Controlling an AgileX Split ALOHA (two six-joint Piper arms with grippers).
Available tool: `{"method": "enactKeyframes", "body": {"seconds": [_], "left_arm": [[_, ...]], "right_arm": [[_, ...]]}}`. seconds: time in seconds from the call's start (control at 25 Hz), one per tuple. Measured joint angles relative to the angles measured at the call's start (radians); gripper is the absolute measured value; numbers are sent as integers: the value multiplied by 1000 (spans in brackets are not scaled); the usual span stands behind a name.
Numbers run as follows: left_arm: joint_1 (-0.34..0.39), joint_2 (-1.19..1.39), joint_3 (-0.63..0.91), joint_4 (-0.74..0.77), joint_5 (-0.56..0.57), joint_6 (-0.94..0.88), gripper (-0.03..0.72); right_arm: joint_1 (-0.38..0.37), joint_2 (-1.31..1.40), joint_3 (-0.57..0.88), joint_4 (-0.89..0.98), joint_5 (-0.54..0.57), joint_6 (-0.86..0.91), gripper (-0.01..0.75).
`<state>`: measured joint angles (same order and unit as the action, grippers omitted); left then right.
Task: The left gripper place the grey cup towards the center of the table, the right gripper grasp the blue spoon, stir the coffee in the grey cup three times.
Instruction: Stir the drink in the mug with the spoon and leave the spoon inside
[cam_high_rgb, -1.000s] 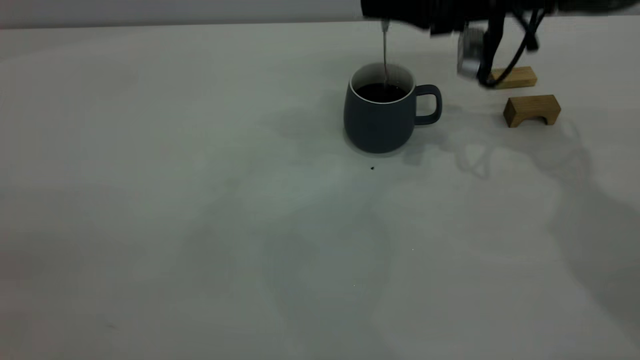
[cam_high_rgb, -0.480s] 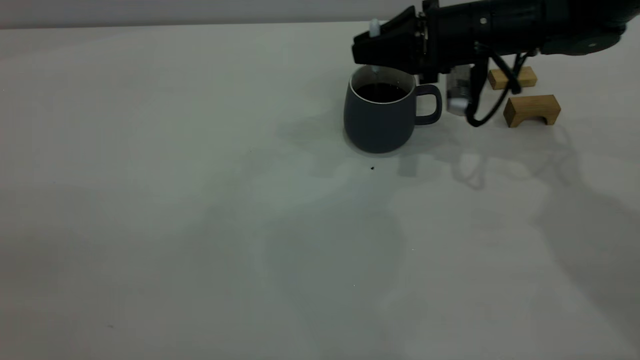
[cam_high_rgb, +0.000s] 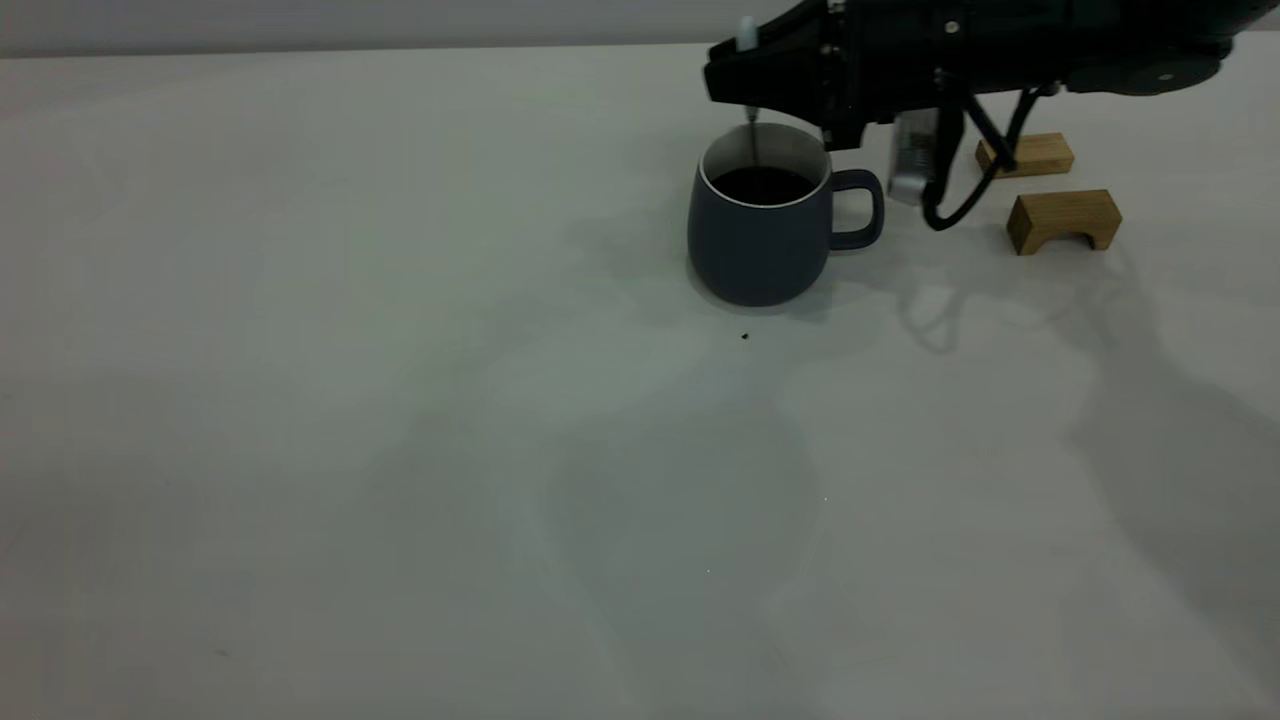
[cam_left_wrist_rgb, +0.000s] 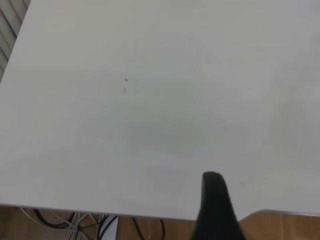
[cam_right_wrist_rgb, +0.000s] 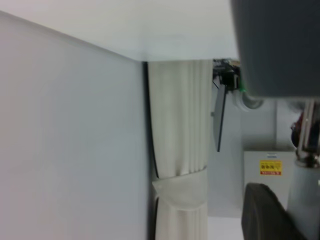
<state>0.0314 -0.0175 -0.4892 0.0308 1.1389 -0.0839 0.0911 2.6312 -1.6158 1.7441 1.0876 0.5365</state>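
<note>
I have the grey cup (cam_high_rgb: 757, 225) standing upright on the tabletop (cam_high_rgb: 400, 400), up toward one o'clock from the middle of the exterior view, its loop handle pointing to three o'clock and the coffee (cam_high_rgb: 762, 185) lying dark and flat inside the white lining. The blue spoon (cam_high_rgb: 750, 140) hangs straight down into it — the thin shaft enters at the far side of the rim and the pale handle tip pokes out above the fingers. My right gripper (cam_high_rgb: 745, 80) is directly over the cup, pinching that handle, with the arm reaching in from three o'clock. By my reading the cup placement is done and the spoon has been grasped, so I am in the stirring part; how many of the three turns are behind me I cannot tell from this moment. The left gripper (cam_left_wrist_rgb: 215, 210) is off the exterior view altogether; its wrist view shows one dark finger over bare tabletop near the edge, with floor and cables beyond, and I cannot tell whether it is spread or pressed together. For room: two wooden blocks (cam_high_rgb: 1062, 220) sit at three o'clock from the cup, near the arm's hanging cable (cam_high_rgb: 955, 205), so I would keep the circles tight inside the rim. A tiny dark speck (cam_high_rgb: 744, 336) lies just at six o'clock of the cup — harmless. The far tabletop edge runs close behind the cup at twelve o'clock.
</note>
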Motion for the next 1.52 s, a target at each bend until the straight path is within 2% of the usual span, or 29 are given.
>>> {"method": "enactKeyframes", "body": {"seconds": [0.28,0.48,0.72,1.04,1.32,1.52], "left_arm": [[0,0,0,0,0,0,585],[0,0,0,0,0,0,585],[0,0,0,0,0,0,585],[0,0,0,0,0,0,585],[0,0,0,0,0,0,585],[0,0,0,0,0,0,585]], "right_arm": [[-63,1,0,-138,60,-1,114],[-33,1,0,-151,62,-1,114],[29,5,-3,-10,61,-1,114],[8,6,-10,9,-39,-55,114],[-60,7,-11,-136,59,-155,114],[-58,-3,-14,-246,75,-173,114]]}}
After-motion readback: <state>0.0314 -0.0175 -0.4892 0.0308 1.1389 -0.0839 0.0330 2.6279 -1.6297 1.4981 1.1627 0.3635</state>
